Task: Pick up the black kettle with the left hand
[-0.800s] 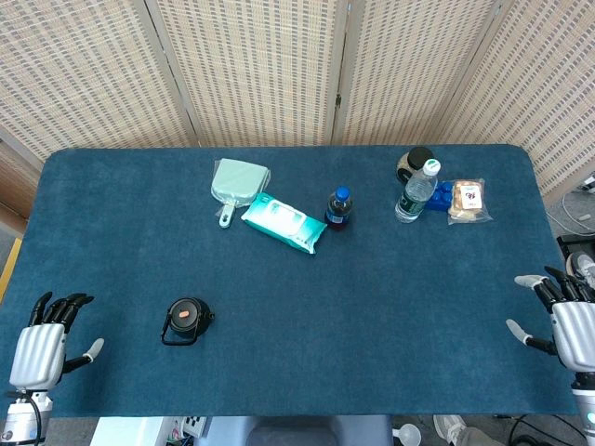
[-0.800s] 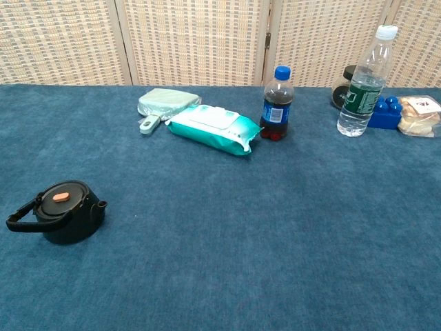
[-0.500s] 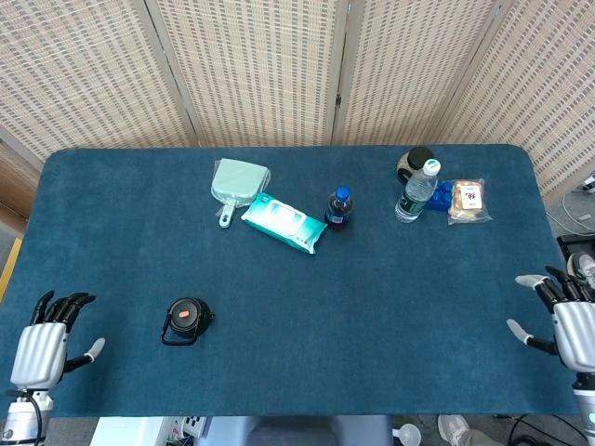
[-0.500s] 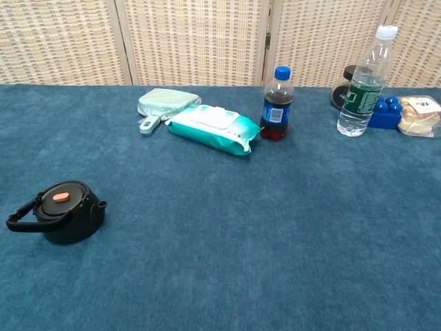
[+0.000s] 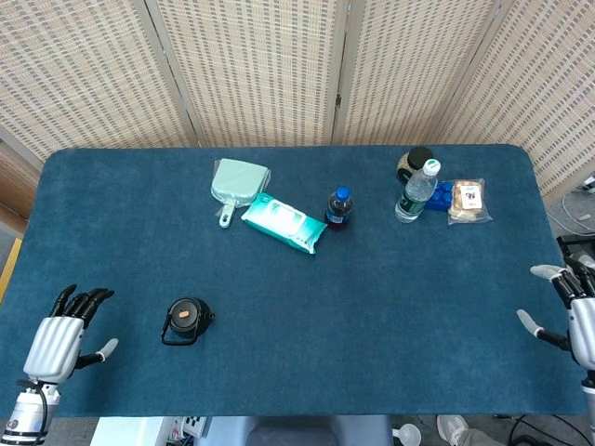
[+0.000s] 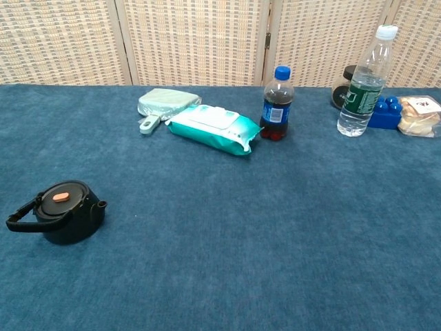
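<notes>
The small black kettle (image 5: 187, 321) with an orange knob on its lid stands upright on the blue table near the front left; in the chest view the kettle (image 6: 63, 212) has its handle pointing left. My left hand (image 5: 63, 338) hovers at the table's front left corner, well left of the kettle, fingers spread and holding nothing. My right hand (image 5: 576, 314) is at the far right edge, fingers apart and empty. Neither hand appears in the chest view.
At the back stand a pale green case (image 5: 237, 181), a teal wipes pack (image 5: 284, 222), a dark soda bottle (image 5: 338, 208), a clear water bottle (image 5: 416, 192), a dark jar (image 5: 414, 163), blue blocks (image 5: 441, 195) and a snack packet (image 5: 468, 200).
My left hand has shifted slightly right and forward, closer to the kettle. My right hand has drifted toward the right edge. The kettle has not moved.
</notes>
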